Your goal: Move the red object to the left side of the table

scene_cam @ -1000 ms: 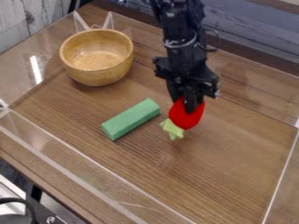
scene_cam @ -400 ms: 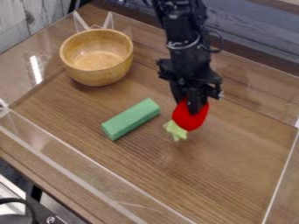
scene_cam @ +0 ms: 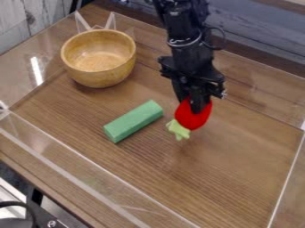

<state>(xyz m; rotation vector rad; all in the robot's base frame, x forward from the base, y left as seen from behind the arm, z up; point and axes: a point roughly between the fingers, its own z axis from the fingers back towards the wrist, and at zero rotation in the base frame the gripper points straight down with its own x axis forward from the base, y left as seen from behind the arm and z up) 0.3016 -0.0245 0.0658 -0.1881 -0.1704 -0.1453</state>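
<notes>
The red object [scene_cam: 191, 117] is a small rounded toy with a light green leafy end pointing down toward the table [scene_cam: 226, 178]. My gripper [scene_cam: 194, 103] comes down from above and is shut on its upper part. The toy hangs at about the table's middle right, with its leafy tip close to the wood; whether it touches I cannot tell.
A flat green rectangular block [scene_cam: 132, 121] lies just left of the toy. A round wooden bowl [scene_cam: 98, 58] stands at the back left. Low clear plastic walls [scene_cam: 71, 169] edge the tabletop.
The gripper and the red toy have shifted only very slightly; the block and bowl have not moved.
</notes>
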